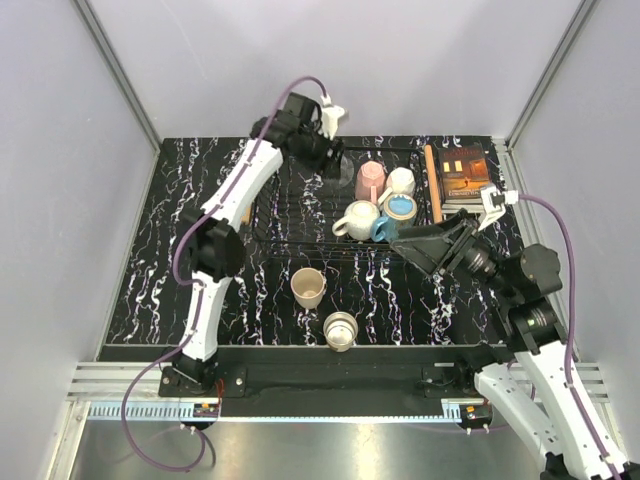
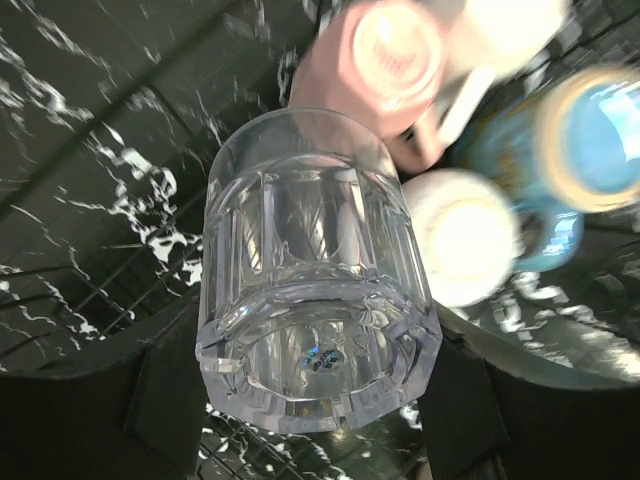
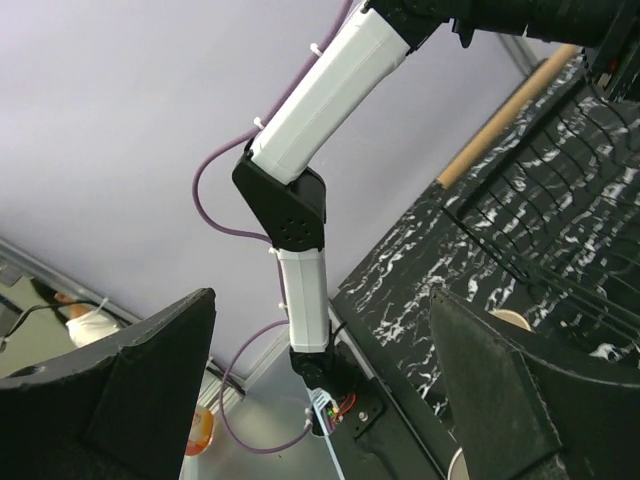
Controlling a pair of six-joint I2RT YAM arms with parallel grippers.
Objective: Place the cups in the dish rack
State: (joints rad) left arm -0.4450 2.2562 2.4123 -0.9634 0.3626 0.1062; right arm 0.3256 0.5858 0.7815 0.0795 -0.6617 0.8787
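Pale walls box in a black marbled counter, with the dish rack toward its far edge. Over the rack's left half the left hand clamps a clear tumbler by its sides, seemingly to seat it beside the mugs already racked. The right hand hangs spread and empty toward the right edge, while two cups wait near the front edge.

Arms: white links, black joints; purple cables; black right tool.
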